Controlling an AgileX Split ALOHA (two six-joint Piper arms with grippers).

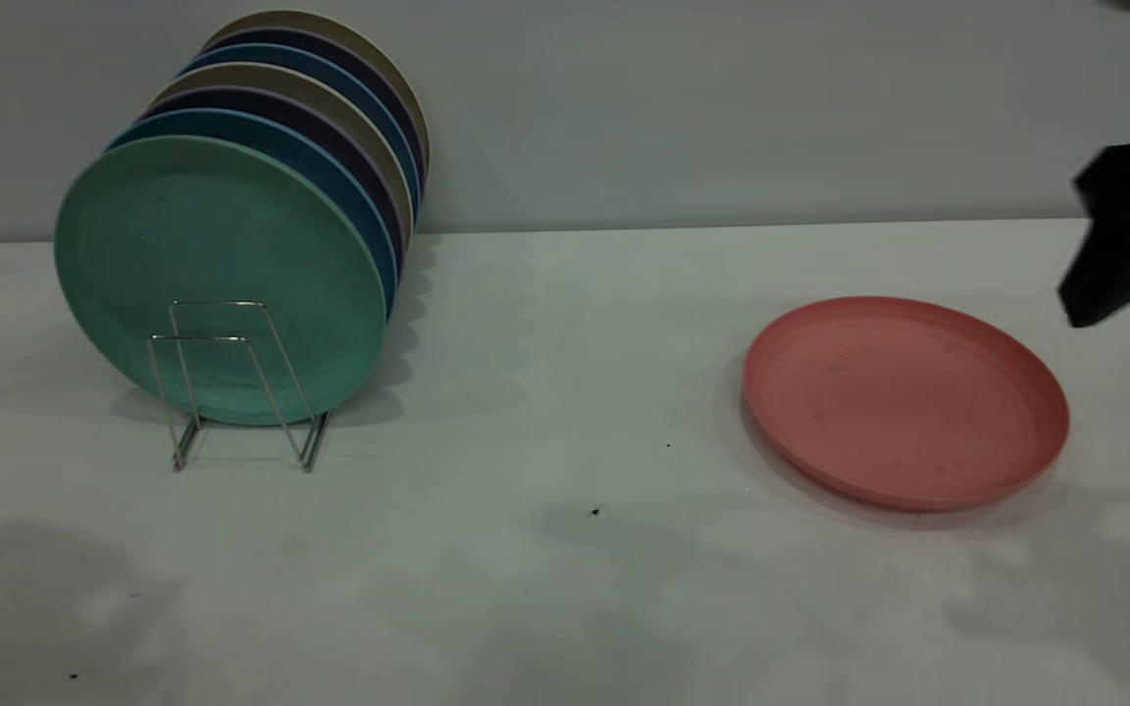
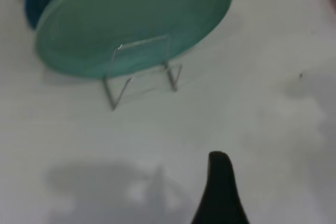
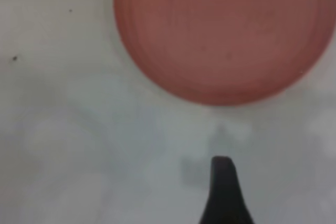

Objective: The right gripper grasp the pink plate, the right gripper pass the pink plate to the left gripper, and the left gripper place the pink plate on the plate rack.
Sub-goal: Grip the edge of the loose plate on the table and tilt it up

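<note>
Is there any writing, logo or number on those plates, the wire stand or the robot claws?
None can be read in any view.
The pink plate shows only faint dark specks, no lettering.
The teal plate and the plates behind it are plain.
The plate rack is bare wire.
The right gripper is plain black.
</note>
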